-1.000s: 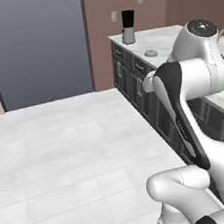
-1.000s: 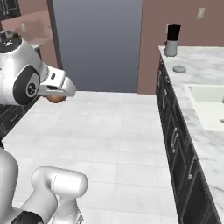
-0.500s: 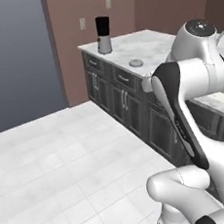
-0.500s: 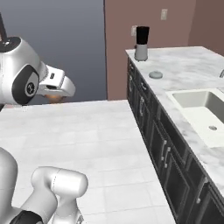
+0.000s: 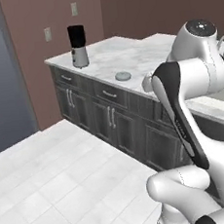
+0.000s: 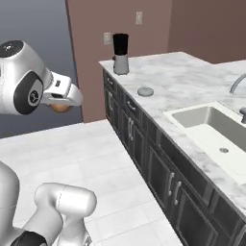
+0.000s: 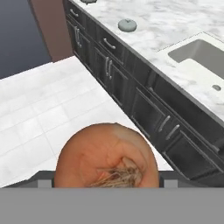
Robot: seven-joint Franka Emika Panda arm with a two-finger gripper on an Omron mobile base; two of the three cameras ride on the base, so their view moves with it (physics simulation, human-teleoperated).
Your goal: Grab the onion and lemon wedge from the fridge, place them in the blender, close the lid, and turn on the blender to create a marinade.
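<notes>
The reddish-brown onion (image 7: 106,159) sits between my gripper's (image 7: 106,177) fingers, low in the hand view, and hides most of them. From the right base view the onion (image 6: 60,107) peeks out under the white hand of the gripper (image 6: 62,104), held high over the floor, left of the counter. The dark blender (image 5: 78,46) (image 6: 120,53) stands open-topped at the counter's far end. Its pale grey lid (image 5: 123,76) (image 6: 145,91) (image 7: 127,25) lies on the counter nearer to me. The lemon wedge and the fridge are out of view.
A marble counter (image 6: 192,81) over dark cabinets (image 5: 114,118) runs along the right, with a sink (image 6: 216,129) and a faucet (image 6: 236,82). White tiled floor (image 5: 53,184) lies open to the left. A brown wall with outlets (image 6: 107,38) stands behind the blender.
The whole picture has shifted: the base has moved, so the counter with the blender and lid now sits closer and more central. The onion stays in the gripper.
</notes>
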